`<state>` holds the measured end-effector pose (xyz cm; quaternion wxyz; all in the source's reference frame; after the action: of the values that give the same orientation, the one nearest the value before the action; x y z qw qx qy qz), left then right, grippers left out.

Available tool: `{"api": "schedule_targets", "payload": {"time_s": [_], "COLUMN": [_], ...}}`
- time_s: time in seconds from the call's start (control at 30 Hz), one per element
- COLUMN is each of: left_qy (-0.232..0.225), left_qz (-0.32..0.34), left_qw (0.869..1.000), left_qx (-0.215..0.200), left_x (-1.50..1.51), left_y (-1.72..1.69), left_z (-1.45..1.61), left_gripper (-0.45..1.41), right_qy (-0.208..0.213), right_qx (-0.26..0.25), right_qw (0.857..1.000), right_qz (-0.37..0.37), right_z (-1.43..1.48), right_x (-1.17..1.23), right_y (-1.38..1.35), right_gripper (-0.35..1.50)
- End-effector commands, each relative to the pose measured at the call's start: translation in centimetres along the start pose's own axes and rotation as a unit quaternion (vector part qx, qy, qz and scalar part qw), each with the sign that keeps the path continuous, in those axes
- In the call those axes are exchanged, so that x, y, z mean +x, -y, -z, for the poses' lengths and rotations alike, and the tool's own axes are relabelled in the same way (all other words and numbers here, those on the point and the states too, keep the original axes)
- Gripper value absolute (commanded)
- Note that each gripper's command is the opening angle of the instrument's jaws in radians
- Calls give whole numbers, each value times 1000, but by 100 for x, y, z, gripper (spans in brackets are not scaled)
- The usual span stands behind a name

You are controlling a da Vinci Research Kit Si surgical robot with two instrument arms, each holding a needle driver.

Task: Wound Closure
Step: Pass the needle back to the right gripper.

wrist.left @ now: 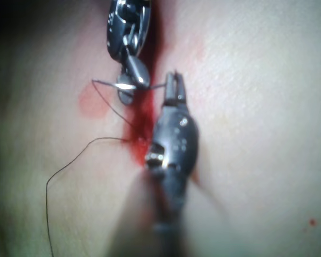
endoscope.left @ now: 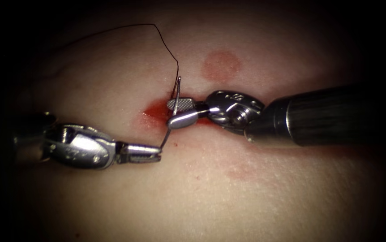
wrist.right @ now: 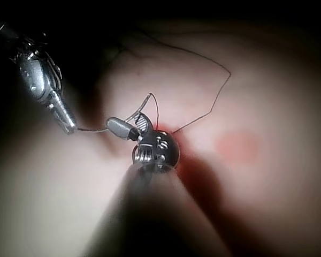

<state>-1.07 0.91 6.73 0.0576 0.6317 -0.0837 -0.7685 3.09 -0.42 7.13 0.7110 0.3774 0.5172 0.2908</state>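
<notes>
My left tool (endoscope.left: 158, 152) comes in from the left, its jaws shut on one end of the curved needle (endoscope.left: 169, 127). The needle rises off the tissue (endoscope.left: 202, 197) to its other end, where the dark thread (endoscope.left: 157, 27) joins it. My right tool (endoscope.left: 180, 112) has its jaws open around the needle's middle, one on each side, over the red cut (endoscope.left: 155, 110). In the left wrist view the left tool (wrist.left: 174, 88) grips the needle (wrist.left: 158, 85) beside the right tool (wrist.left: 131, 80). In the right wrist view the right tool (wrist.right: 129, 126) straddles the needle (wrist.right: 91, 130).
Red fluid (endoscope.left: 150, 117) pools at the cut's left end. A round pink mark (endoscope.left: 220, 65) lies on the tissue behind the right tool. The thread loops up and away to the left over the tissue, as the thread (wrist.left: 69, 160) and the thread (wrist.right: 203, 115) show in both wrist views.
</notes>
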Motion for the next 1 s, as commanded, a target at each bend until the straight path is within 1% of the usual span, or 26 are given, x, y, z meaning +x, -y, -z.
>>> {"api": "schedule_targets", "payload": {"time_s": [0.03,0.27,0.43,0.6,0.7,0.77,0.83,0.87,0.9,0.97,1.0], "left_qy": [1,6,10,11,12,12,12,12,12,13,13], "left_qz": [-1,-5,-7,-7,-7,-7,-7,-7,-7,-7,-7], "left_qw": [1000,1000,1000,1000,1000,1000,1000,1000,1000,1000,1000], "left_qx": [-2,0,2,3,3,4,4,4,4,4,4], "left_x": [-5,-6,-5,-5,-5,-5,-5,-5,-5,-4,-4], "left_y": [-3,-5,-7,-7,-7,-7,-7,-7,-7,-7,-7], "left_z": [-7,-8,-8,-8,-8,-8,-8,-8,-8,-8,-8], "left_gripper": [-35,-35,-35,-35,-35,-35,-35,-35,-35,-35,-35], "right_qy": [-2,-8,-15,-16,-16,-16,-17,-16,-14,-13,-13], "right_qx": [1,-8,-28,-33,-33,-33,-31,-26,-19,-16,-16], "right_qw": [1000,1000,999,999,999,999,999,999,999,999,999], "right_qz": [0,-10,-13,-16,-17,-20,-22,-25,-28,-31,-32], "right_z": [-10,-16,-17,-16,-16,-16,-16,-15,-15,-14,-13], "right_x": [-4,-1,0,0,1,1,0,0,0,1,1], "right_y": [-2,-3,-5,-5,-5,-5,-5,-5,-4,-4,-5], "right_gripper": [121,121,120,120,116,109,91,71,42,-35,-35]}}
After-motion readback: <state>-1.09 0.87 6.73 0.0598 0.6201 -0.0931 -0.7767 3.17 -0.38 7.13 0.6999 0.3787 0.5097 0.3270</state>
